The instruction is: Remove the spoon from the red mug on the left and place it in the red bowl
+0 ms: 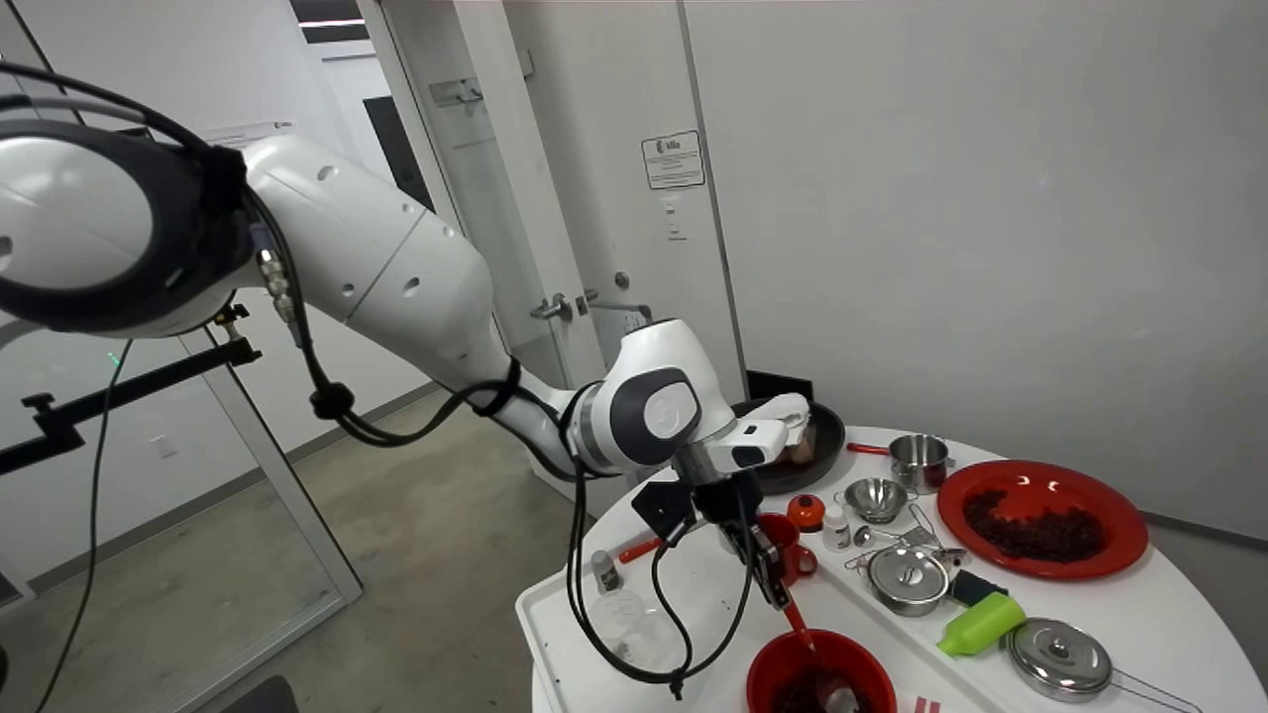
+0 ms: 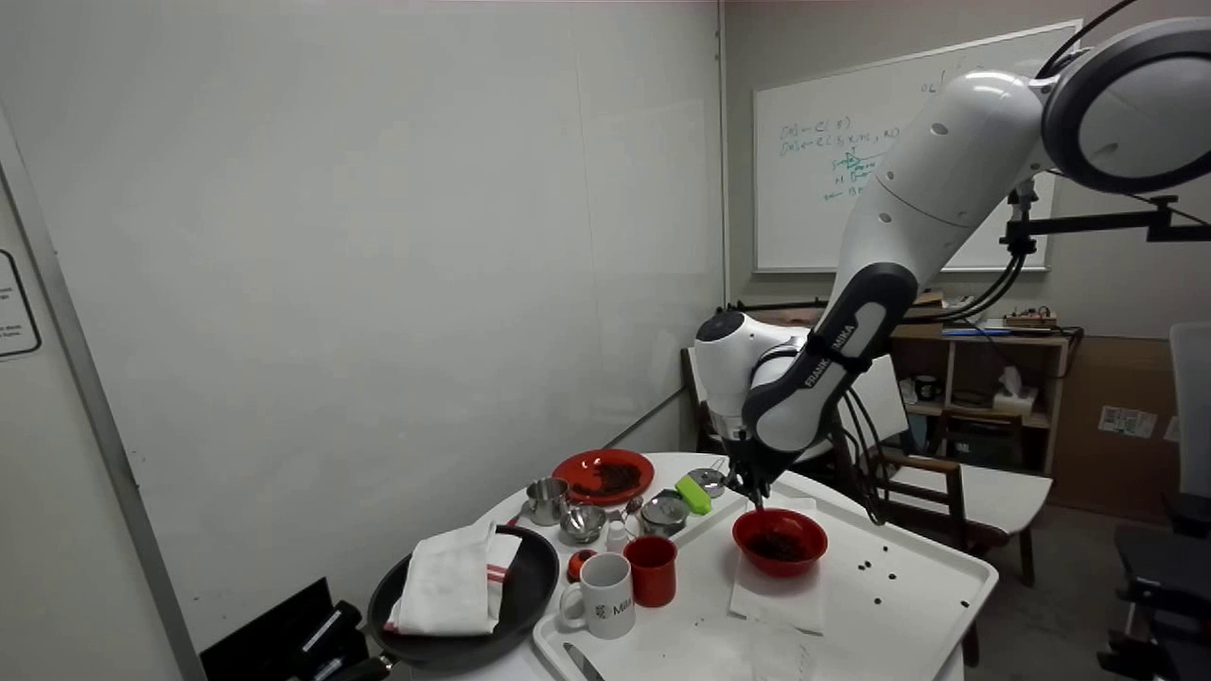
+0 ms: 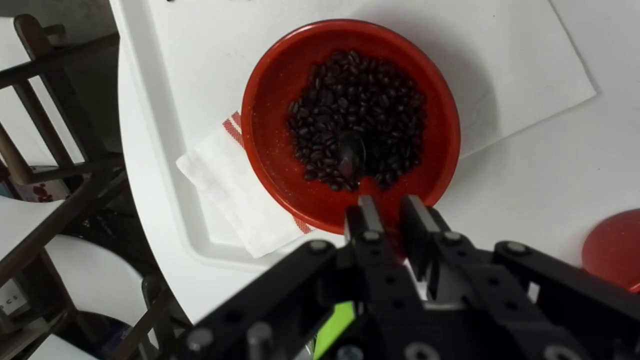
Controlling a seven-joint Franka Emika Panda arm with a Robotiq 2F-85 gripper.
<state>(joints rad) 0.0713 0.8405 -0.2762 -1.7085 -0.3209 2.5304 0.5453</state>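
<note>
Jaws grip spoon (image 3: 369, 187) — slanting down into red bowl (image 3: 272, 137)

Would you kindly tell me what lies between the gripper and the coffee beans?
The spoon: in the wrist view, it reaches from the gripper toward the coffee beans in the red bowl; I cannot tell whether it touches them.

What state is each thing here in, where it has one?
fingers: shut on the spoon
spoon: tilted, head inside the red bowl
red bowl: upright, holding coffee beans
red mug: upright, contents unclear
white mug: upright, contents unclear
red plate: bearing a dark heap
steel pot: lidded
steel pan: lidded
black frying pan: partly covered by a towel
</note>
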